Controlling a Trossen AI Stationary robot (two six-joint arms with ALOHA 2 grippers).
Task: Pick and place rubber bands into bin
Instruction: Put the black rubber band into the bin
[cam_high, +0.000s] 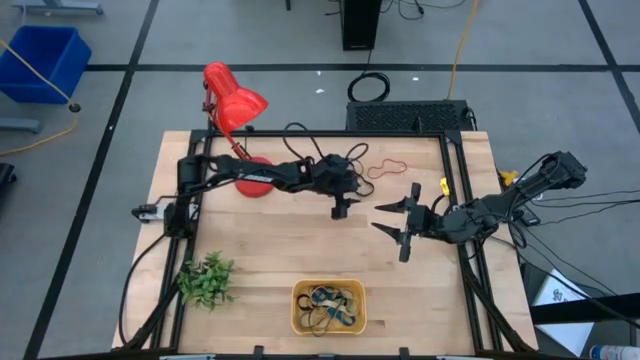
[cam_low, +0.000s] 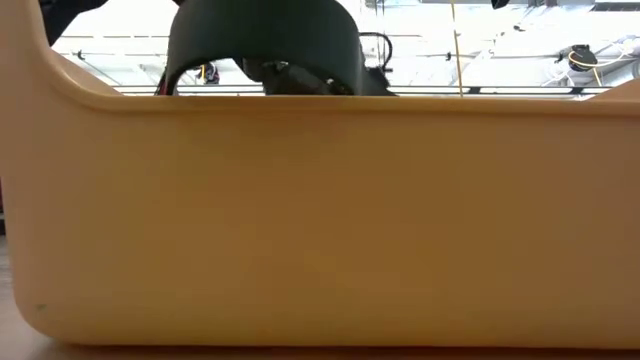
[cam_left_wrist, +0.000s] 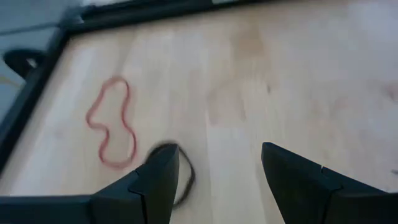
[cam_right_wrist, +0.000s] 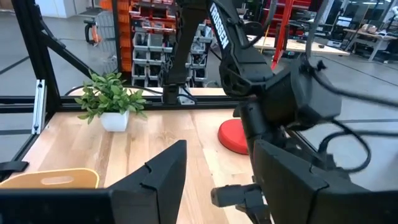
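Two dark arms work one wooden table: the left gripper, jaws wide and empty, hovers beside a thin black rubber band, and should drop straight over it and pinch low. The right gripper waits, spread. One shallow orange-yellow plastic bin holds several bands; one red rubber loop remains.

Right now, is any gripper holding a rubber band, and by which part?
Nothing is held. The left gripper is open above the table, near a black band and a red band. The right gripper is open and empty.
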